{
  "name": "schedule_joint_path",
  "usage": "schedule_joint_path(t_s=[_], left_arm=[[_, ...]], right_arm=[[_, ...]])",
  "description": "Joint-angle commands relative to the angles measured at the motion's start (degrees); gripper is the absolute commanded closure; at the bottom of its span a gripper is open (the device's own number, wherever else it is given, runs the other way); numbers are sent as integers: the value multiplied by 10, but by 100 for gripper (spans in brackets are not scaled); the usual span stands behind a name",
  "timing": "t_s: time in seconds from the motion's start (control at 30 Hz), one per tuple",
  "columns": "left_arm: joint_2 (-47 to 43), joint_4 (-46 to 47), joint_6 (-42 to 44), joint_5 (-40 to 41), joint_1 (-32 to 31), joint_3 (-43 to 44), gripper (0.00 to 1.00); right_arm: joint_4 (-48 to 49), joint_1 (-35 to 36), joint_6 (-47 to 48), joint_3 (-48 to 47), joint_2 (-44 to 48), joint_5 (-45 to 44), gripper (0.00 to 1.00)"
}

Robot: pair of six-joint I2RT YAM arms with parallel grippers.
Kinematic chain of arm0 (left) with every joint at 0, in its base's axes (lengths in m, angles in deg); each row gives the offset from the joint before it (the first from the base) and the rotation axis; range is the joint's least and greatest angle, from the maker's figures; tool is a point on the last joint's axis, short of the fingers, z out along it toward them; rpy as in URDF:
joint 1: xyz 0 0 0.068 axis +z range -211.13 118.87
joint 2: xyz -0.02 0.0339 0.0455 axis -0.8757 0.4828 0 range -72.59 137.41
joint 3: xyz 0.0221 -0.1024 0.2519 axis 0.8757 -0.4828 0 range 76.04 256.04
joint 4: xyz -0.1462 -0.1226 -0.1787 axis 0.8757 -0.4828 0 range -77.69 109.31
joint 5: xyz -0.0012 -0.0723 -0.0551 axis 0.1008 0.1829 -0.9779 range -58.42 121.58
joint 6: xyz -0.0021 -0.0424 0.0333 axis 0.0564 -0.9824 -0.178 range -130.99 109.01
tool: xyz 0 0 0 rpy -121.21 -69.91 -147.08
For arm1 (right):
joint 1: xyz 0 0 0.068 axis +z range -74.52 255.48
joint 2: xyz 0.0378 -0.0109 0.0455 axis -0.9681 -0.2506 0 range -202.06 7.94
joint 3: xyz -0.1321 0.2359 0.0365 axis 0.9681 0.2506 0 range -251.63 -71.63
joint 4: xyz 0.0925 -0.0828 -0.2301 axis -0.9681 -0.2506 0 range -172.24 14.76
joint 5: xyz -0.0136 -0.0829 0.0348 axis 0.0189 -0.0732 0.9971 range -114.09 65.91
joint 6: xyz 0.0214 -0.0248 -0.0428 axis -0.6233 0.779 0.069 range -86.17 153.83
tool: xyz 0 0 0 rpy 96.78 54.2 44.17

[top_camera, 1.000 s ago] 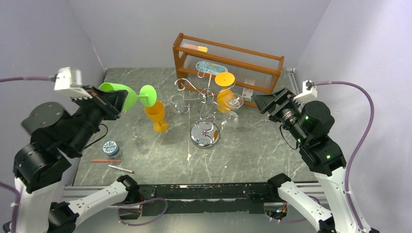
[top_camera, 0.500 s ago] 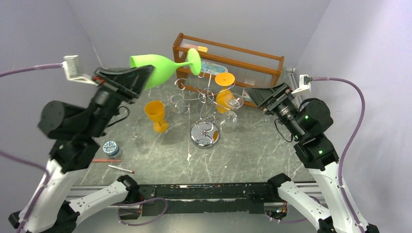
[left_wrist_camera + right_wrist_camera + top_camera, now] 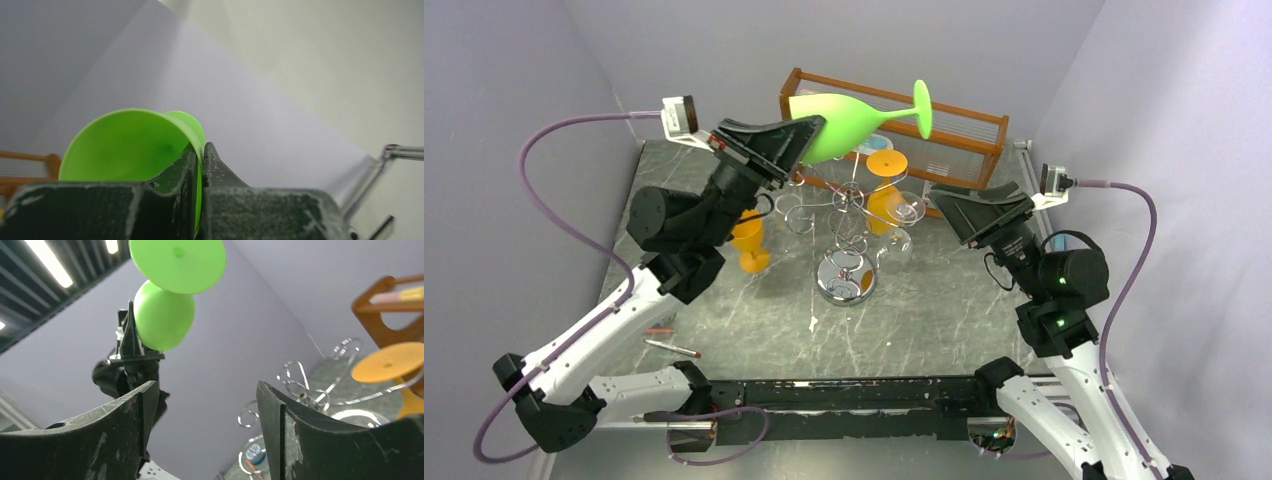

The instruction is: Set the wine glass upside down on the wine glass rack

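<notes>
My left gripper (image 3: pixel 809 131) is shut on the rim of a bright green wine glass (image 3: pixel 849 118), held high and lying sideways, foot pointing right, above the chrome wire rack (image 3: pixel 844 215). In the left wrist view the fingers pinch the green bowl wall (image 3: pixel 130 145). The rack has curled arms, a twisted stem and a shiny round base (image 3: pixel 845 279). An orange glass (image 3: pixel 886 195) hangs upside down on its right side. My right gripper (image 3: pixel 949 200) is open and empty, right of the rack; its view shows the green glass (image 3: pixel 165 315) and rack scrolls (image 3: pixel 300 382).
A second orange glass (image 3: pixel 749 243) stands upright left of the rack, partly behind my left arm. A brown wooden shelf (image 3: pixel 894 125) stands at the back. A pen (image 3: pixel 674 347) lies near the front left edge.
My left arm has swung up and to the right, carrying the green glass from the left side to above the rack. The right gripper has tilted markedly toward the rack.
</notes>
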Motion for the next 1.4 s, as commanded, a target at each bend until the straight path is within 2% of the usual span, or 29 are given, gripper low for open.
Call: schedule_joint_path(t_s=[0.0,0.07,0.23,0.43,0.63,0.8,1.0,1.27,1.37], left_arm=[[30,121,47,81,-92,18,95],[55,132,63,98,-131,34,95],[99,205,73,135,-171,33,95],[141,252,133,194,-247,38,95],[161,344,179,206,-289,13,95],[168,361,192,197,-304,11,95],[177,368,189,200,-310,2,95],[189,393,194,195,-311,-4,95],[187,396,194,197,-311,-8,95]], right_arm=[[111,0,-36,16,6,-16,25],[120,0,-35,8,4,-30,25],[147,0,-58,2,3,-95,25],[271,0,-99,28,4,-128,28],[264,0,-108,8,-1,-169,30],[228,0,-133,-5,-1,-207,34],[244,-1,-151,-15,-23,-183,45],[245,-1,-174,-23,-39,-162,46],[253,0,-180,-19,-41,-158,51]])
